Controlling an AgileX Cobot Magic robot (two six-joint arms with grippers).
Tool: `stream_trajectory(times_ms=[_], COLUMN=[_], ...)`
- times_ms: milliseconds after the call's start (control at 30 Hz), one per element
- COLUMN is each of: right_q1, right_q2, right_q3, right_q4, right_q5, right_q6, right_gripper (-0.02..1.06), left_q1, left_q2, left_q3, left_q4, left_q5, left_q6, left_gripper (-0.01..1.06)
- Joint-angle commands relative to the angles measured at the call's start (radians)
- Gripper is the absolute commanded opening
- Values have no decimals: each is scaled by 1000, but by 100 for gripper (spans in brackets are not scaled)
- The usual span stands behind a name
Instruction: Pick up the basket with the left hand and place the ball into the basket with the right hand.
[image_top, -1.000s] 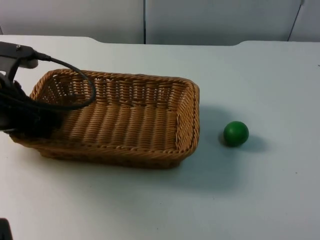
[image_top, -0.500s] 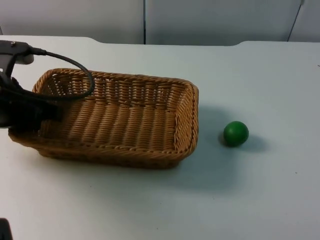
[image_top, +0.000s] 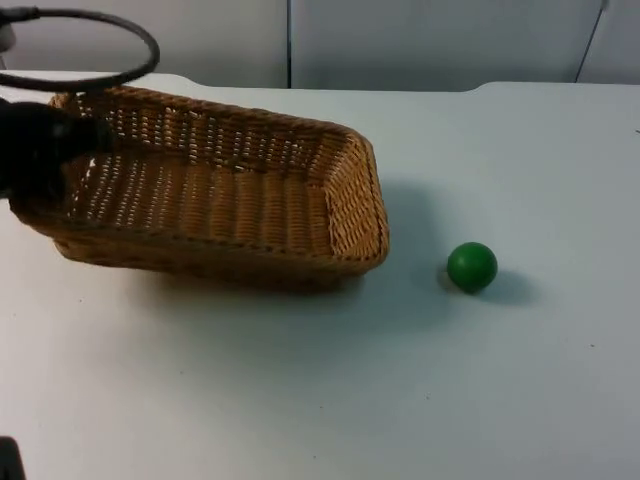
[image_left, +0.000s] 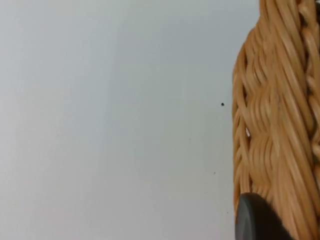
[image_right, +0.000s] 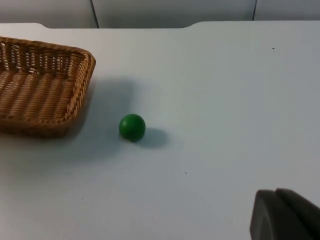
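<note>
My left tool (image_top: 40, 150), upper left, grips the light, stiff basket (image_top: 220, 195) by its rim. The smooth ball (image_top: 471, 267) may roll; the right tool (image_right: 282, 215) waits, its opening unclear.

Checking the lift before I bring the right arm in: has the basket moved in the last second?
Yes. In the top view the basket has risen and tilted, its left end lifted by the left gripper toward the partition wall; the green ball stays put.
</note>
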Motion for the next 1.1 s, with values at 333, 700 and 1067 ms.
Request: stream_trajectory(times_ms=[333,700,1067], right_q1=[-4,-4,-4], right_q2=[-3,-3,-3], right_q3=[2,2,2], right_q4=[4,4,4], right_q5=[-3,-3,-3], right_q6=[-2,-2,-2], right_gripper=[0,0,0], left_q1=[2,4,4], left_q2=[-199,-267,-308], left_q3=[2,219,305], left_q4=[-150,-219,-224], left_q5=[98,-100,-267], left_q6=[-7,-5,-149], left_gripper=[0,0,0])
